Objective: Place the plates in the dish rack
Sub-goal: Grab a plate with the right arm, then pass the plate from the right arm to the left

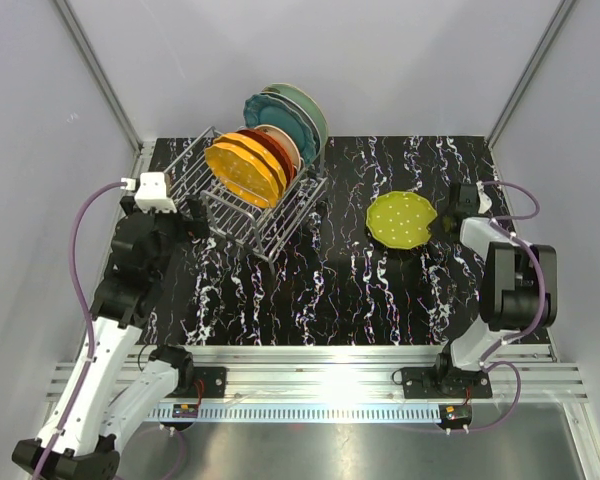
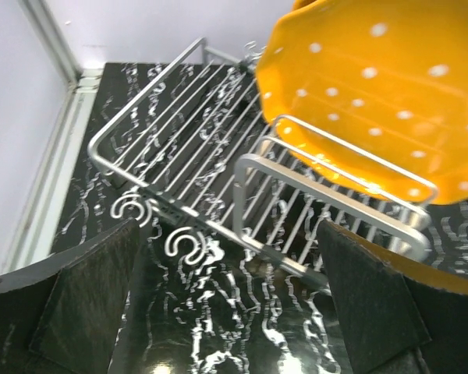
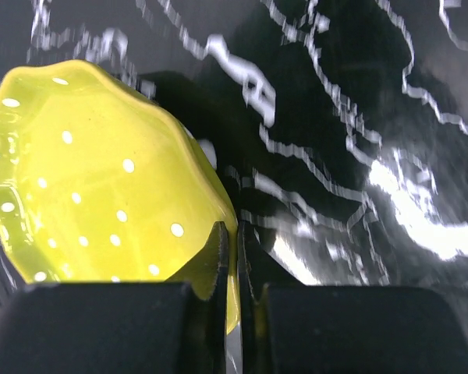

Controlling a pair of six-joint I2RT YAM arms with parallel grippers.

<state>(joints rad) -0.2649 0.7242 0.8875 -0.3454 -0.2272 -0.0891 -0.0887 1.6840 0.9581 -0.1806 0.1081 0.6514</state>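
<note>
R gripper (image 3: 235, 236) clamped on right rim of lime plate (image 1: 400, 220), right of centre, well apart from rack (image 1: 268, 228). Six other plates (image 1: 290, 118) stand in rack, far left. L gripper (image 2: 226, 234) jaws wide, empty, just near of rack. Step: picking up last plate. Next probably: lift, carry flat, left and nearer, to L gripper, which takes it over, w/o knocking orange plates (image 1: 243, 170).

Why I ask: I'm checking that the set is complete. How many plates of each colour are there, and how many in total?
orange-yellow dotted plates: 2
red-orange plate: 1
cream-centred plate: 1
dark teal plate: 1
mint green plate: 1
lime green dotted plate: 1
Total: 7 plates
</note>
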